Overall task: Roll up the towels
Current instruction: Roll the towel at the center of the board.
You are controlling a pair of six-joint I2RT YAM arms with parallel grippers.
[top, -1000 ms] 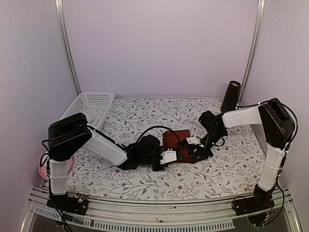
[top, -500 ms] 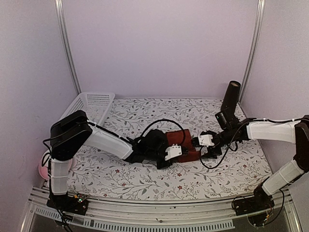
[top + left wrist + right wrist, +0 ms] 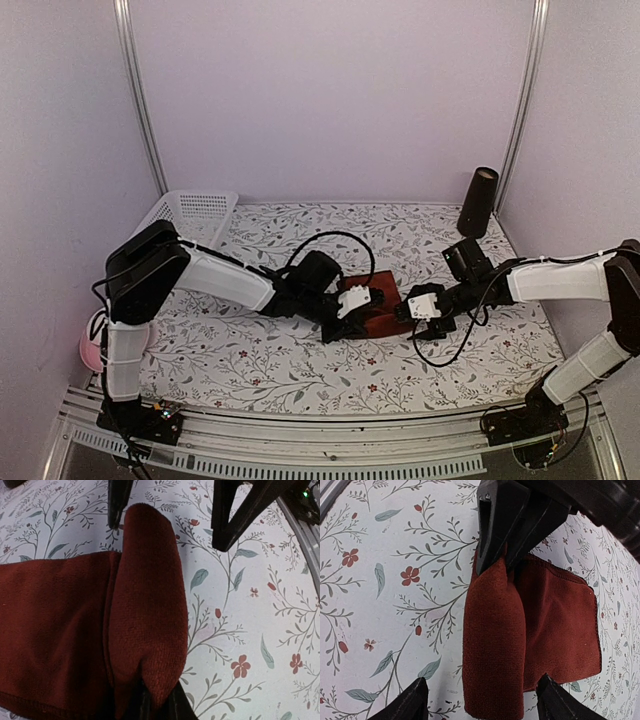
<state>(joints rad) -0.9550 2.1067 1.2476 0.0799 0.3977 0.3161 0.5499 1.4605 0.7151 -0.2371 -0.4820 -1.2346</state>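
The maroon towel (image 3: 60, 630) lies on the table (image 3: 250, 352), apparently mid-roll: the left gripper (image 3: 157, 702) clamps one roll end; the released right gripper (image 3: 480, 680), astride the other, should close next.

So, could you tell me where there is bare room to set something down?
The table is bare at the back between the white basket and the dark cylinder, and along the front rail. Crowded centre: left end effector and right end effector at the maroon towel.
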